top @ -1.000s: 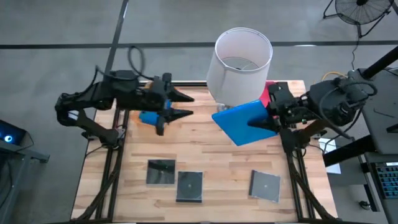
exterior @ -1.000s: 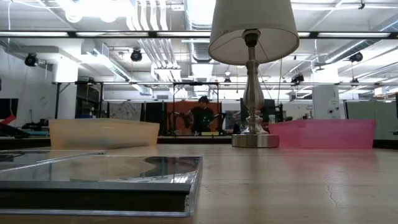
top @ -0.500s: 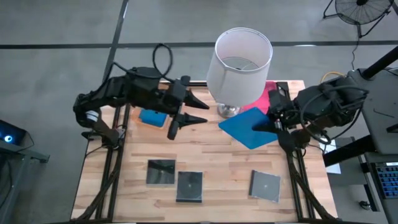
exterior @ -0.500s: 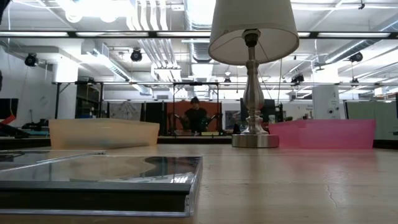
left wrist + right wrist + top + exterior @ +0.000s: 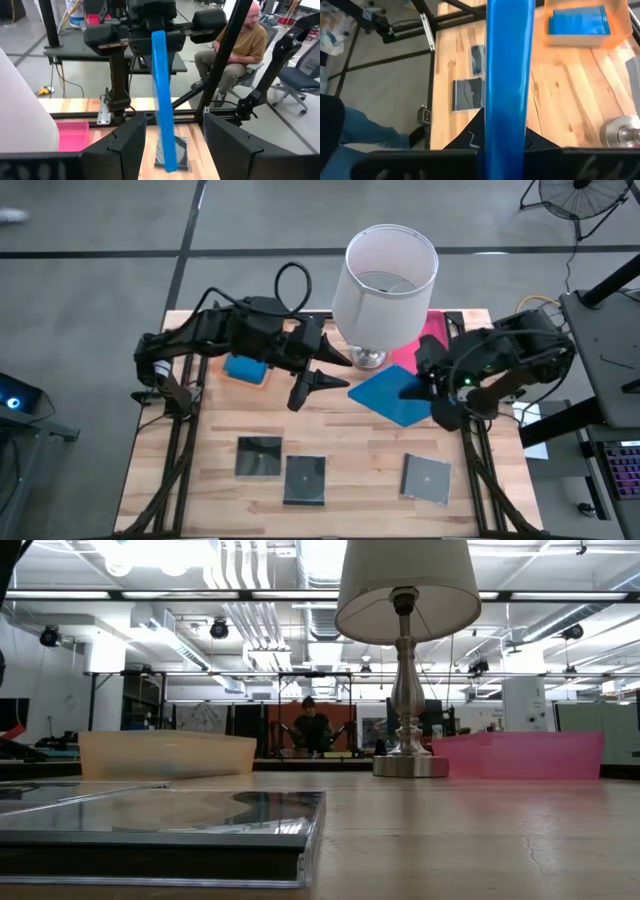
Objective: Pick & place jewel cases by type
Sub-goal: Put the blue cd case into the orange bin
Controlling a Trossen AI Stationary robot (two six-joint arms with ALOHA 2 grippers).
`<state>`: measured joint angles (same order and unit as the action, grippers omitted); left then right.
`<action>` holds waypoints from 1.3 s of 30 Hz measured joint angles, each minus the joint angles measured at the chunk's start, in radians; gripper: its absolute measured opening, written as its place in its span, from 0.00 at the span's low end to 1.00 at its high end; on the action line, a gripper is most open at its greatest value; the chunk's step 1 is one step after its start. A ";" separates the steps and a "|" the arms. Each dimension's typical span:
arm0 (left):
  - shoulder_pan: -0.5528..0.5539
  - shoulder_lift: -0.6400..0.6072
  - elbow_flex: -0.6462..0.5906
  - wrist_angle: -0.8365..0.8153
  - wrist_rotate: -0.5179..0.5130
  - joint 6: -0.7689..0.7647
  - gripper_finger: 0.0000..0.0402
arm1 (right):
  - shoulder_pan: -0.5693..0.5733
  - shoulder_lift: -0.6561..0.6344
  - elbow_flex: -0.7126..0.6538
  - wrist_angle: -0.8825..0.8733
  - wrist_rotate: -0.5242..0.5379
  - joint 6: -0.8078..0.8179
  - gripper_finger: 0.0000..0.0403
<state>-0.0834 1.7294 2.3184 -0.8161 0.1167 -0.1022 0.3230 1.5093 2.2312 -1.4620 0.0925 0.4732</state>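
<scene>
The right gripper (image 5: 432,388) was clamped on a blue case (image 5: 395,395), held above the table (image 5: 340,450) just in front of the lamp (image 5: 385,275) and beside the pink tray (image 5: 437,330). The left gripper (image 5: 330,370) stood released and empty, its fingers pointing at that case. A second blue case (image 5: 246,369) lay in the orange tray (image 5: 621,31), and three dark cases (image 5: 304,478) lay along the table's near edge.
</scene>
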 joint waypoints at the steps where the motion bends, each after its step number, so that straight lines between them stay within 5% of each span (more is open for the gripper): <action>1: 0.000 0.000 -0.002 -0.004 0.000 -0.004 0.45 | -0.004 0.000 -0.011 0.000 -0.004 0.000 0.03; 39: -0.002 0.012 -0.130 -0.012 -0.020 -0.079 0.44 | -0.087 0.000 -0.170 0.201 -0.067 -0.066 0.03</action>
<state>-0.0853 1.7414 2.1880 -0.8281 0.0971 -0.1814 0.2363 1.5093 2.0614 -1.2612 0.0254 0.4072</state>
